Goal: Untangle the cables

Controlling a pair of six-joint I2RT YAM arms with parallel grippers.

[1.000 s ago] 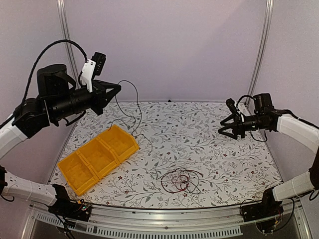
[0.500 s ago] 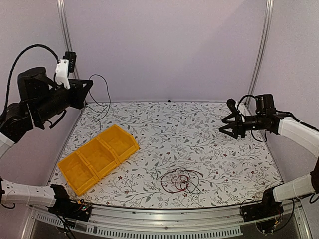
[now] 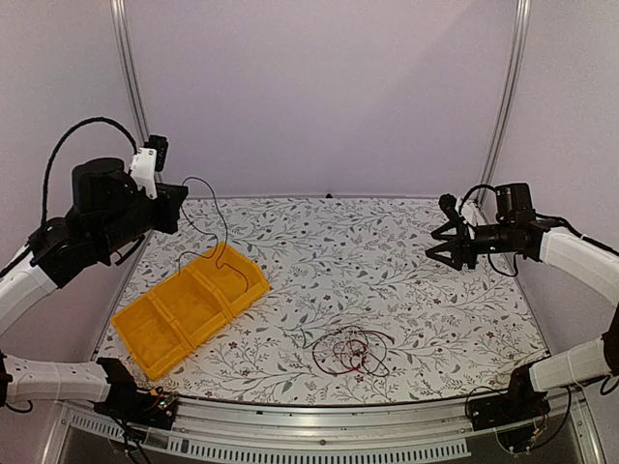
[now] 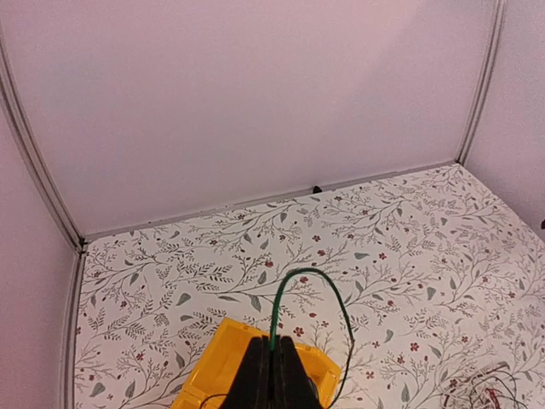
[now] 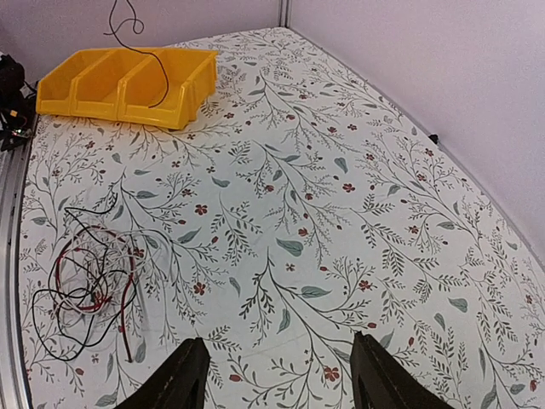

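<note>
My left gripper (image 3: pixel 180 203) is shut on a thin dark green cable (image 4: pixel 289 294) high above the yellow bin (image 3: pixel 190 304). The cable arcs out of the fingers (image 4: pixel 255 375) and hangs down into the bin's far compartment (image 3: pixel 221 253). The remaining cables (image 3: pixel 348 350), black, dark red and pale, lie in a loose tangle on the table near the front; they also show in the right wrist view (image 5: pixel 85 273). My right gripper (image 3: pixel 447 244) is open and empty, held above the table's right side, far from the tangle.
The yellow three-compartment bin (image 5: pixel 128 81) lies diagonally at the table's left. The floral table surface (image 3: pixel 387 271) is enclosed by pale walls and metal corner posts (image 3: pixel 508 97). Thick black arm cables loop off the left arm (image 3: pixel 68 155).
My left arm has swung left, then come down and forward with the cable. The cable's hanging end, first trailing on the table, now drops into the bin. My right arm has barely moved.
</note>
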